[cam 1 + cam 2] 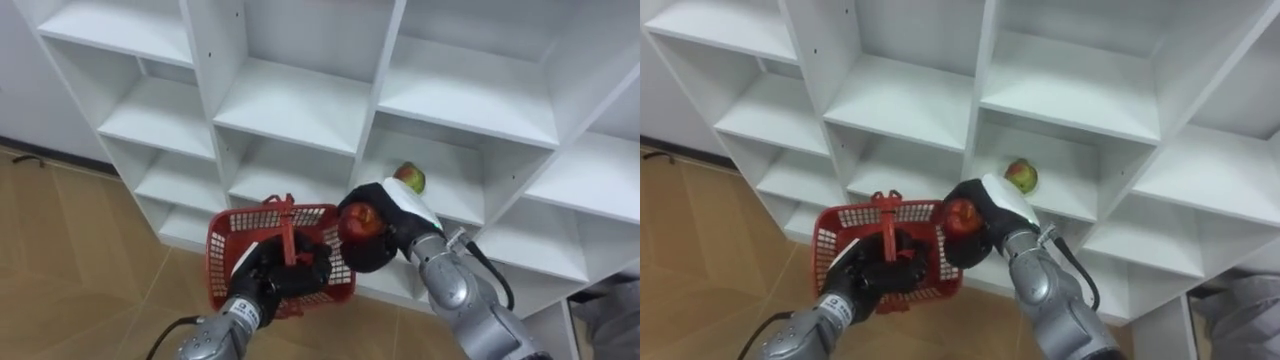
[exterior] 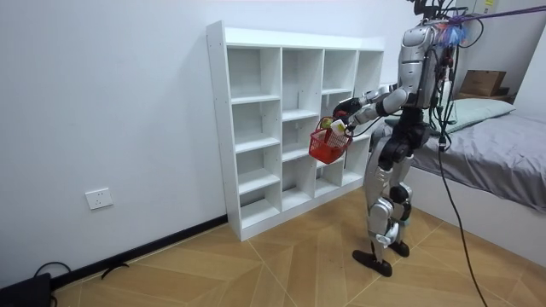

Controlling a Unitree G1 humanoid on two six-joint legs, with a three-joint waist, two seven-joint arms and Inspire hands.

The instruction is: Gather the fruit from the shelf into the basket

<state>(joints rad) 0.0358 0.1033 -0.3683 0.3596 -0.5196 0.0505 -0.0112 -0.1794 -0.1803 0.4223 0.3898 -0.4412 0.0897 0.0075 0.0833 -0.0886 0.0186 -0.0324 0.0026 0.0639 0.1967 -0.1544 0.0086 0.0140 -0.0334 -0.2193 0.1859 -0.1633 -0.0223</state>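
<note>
As the robot stands facing the white closet (image 2: 281, 128) at the centre of the room view, its left hand (image 1: 275, 272), low in the middle of the frame, has its fingers curled round the handle of a red basket (image 1: 222, 255). Just to the right, the right hand (image 1: 385, 245) clutches a red apple (image 1: 360, 222) at the basket's right rim. A green-red apple (image 1: 410, 178) sits on a shelf just above that hand.
</note>
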